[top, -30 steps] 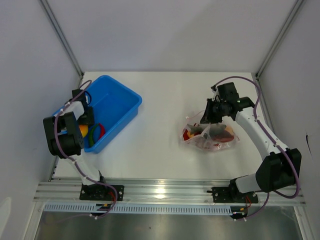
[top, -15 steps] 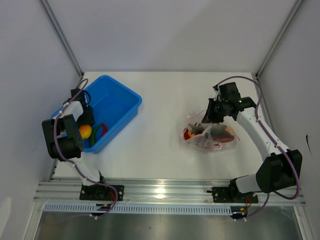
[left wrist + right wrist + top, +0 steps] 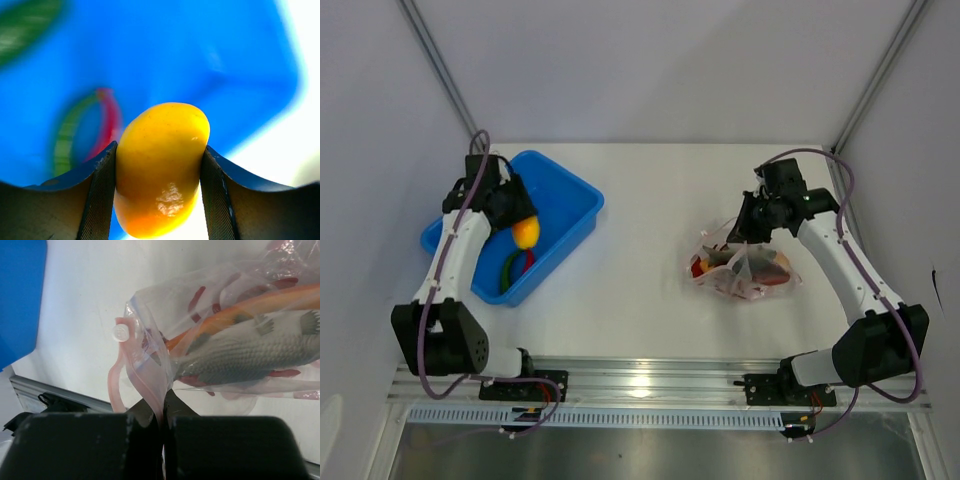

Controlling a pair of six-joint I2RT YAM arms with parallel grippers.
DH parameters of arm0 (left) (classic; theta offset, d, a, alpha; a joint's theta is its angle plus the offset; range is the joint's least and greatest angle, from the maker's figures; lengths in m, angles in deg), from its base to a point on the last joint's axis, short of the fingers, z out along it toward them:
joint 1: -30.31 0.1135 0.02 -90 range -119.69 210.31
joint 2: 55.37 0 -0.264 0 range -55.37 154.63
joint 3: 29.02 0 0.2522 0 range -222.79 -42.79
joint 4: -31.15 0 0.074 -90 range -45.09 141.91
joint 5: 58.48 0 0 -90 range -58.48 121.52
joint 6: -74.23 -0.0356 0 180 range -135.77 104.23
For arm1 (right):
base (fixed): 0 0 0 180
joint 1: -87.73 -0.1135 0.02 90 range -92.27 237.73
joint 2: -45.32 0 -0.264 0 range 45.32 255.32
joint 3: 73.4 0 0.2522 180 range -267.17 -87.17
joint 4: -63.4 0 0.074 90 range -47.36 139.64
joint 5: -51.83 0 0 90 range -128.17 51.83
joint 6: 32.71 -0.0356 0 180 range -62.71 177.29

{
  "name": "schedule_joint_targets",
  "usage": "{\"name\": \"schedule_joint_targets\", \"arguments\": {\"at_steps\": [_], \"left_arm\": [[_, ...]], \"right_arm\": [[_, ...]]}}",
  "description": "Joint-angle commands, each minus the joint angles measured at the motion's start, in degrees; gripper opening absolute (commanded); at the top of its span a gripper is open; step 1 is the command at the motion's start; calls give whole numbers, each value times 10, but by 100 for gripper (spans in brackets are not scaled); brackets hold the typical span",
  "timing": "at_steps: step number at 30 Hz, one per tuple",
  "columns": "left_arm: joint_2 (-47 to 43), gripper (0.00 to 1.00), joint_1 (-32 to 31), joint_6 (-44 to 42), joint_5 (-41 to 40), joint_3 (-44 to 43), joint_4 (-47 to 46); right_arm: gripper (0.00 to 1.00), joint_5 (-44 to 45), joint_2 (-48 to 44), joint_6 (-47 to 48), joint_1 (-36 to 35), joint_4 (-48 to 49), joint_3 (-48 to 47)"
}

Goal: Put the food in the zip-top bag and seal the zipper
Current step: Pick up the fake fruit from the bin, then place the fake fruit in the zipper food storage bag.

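Bin (image 3: 570, 195), one, blue; above it left tool (image 3: 520, 222) pinches one yellow piece (image 3: 526, 233); right tool (image 3: 748, 225) pinches one zip-top bag (image 3: 745, 272).

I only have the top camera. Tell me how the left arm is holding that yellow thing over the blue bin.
Observer: In the left wrist view, the left fingers press both sides of the yellow toy fruit, which fills the gap between them.
Operator: Now give me the right arm's hold on the bag.
Observer: In the right wrist view, the right fingers are shut on a fold of the bag at its mouth, beside the pink strip.
Operator: List what is inside.
Observer: A grey fish lies nearest that camera, with an orange piece behind it.
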Motion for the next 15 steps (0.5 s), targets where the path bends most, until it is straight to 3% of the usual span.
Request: {"name": "schedule_joint_targets", "arguments": {"at_steps": [1,6,15], "left_arm": [[-55,5,-84,103,91,-16,-8],[-82,1,-212,176,171,-20,-118],[-52,0,-283,261,273,-49,-293]], "right_arm": [[0,-18,5,-28,0,-21,-43],[0,-16,25,-30,-9,-54,-97],[0,3,50,-50,-41,-98,-178]]}}
